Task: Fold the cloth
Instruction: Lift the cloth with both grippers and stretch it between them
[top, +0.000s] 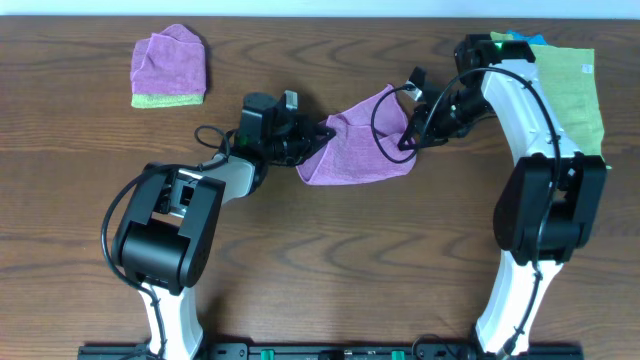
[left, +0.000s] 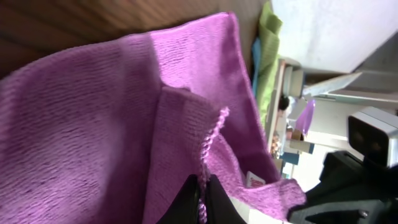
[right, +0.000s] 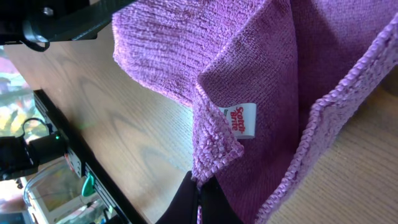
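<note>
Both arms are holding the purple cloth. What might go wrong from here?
1. The right gripper pinches only a corner tip of the cloth by the white tag; it may slip out.
2. The left gripper holds just a thin stitched edge, likewise insecure.
3. The right arm's black cable loops over the cloth and might snag.

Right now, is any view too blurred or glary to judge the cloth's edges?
Overhead: even light, sharp, the cloth clearly outlined. Left wrist: cloth close up and soft, bright washed-out background at right. Right wrist: sharpest, weave and white tag crisp, mild sheen on the table.
</note>
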